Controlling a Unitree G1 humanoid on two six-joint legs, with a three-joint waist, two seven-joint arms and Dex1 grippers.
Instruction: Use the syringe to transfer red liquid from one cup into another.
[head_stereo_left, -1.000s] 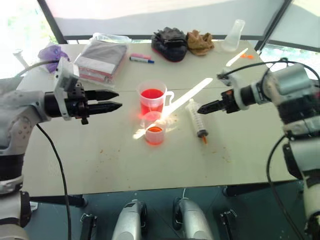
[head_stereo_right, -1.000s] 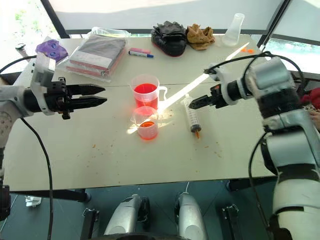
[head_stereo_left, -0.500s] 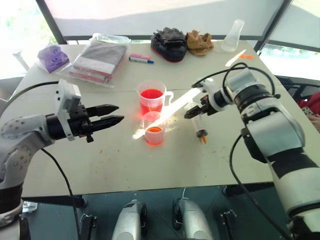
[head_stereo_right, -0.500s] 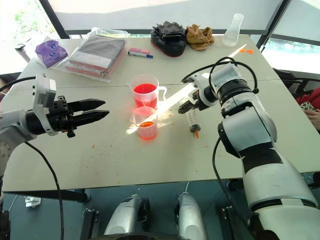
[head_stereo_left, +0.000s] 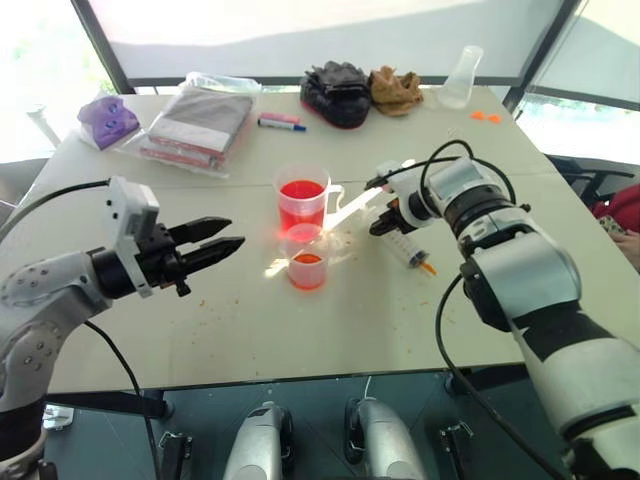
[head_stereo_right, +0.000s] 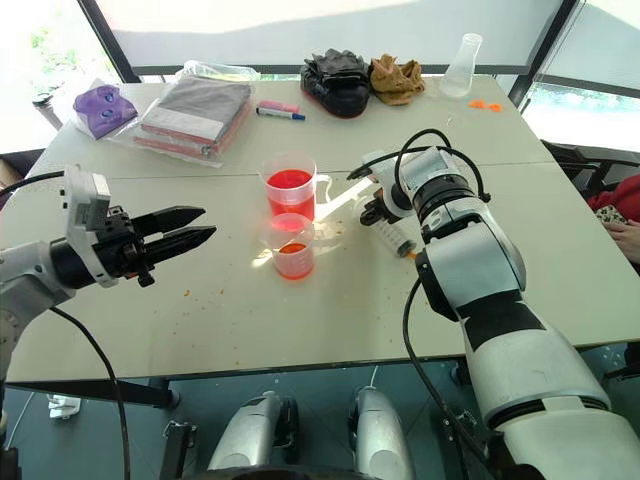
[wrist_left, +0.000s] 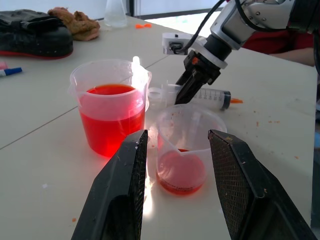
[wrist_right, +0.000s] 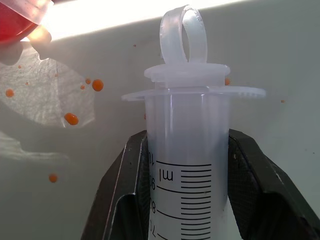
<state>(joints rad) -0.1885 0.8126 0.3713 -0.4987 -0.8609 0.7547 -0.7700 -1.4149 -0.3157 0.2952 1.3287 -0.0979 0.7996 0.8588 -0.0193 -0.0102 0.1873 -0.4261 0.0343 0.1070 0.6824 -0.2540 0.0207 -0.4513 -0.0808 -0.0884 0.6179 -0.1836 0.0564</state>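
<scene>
Meanwhile, right gripper (head_stereo_right: 374, 208) was clamped on the large clear plastic syringe (head_stereo_right: 392, 232), lying on the pale table (head_stereo_right: 300, 320) right of the handled beaker (head_stereo_right: 291, 188); left gripper (head_stereo_right: 196, 226) stood apart.

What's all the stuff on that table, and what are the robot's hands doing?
Beaker: one, clear with handle, holding red liquid, mid-table.
Small cup: one, clear, a little red liquid at its bottom, just in front of the beaker.
Syringe: one, clear with orange tip, lying right of the beaker.
Marker pens: two, one pink, one white and blue, far side.
Flat packet: one, grey with red edges, far left.
Purple bundle: one, far left corner.
Black cloth: one, far side.
Brown cloth: one, beside the black cloth.
Flask: one, clear, far right.
Left gripper: black fingers open, hovering left of the cups.
Right gripper: black fingers closed on the syringe's barrel near the plunger end.
</scene>
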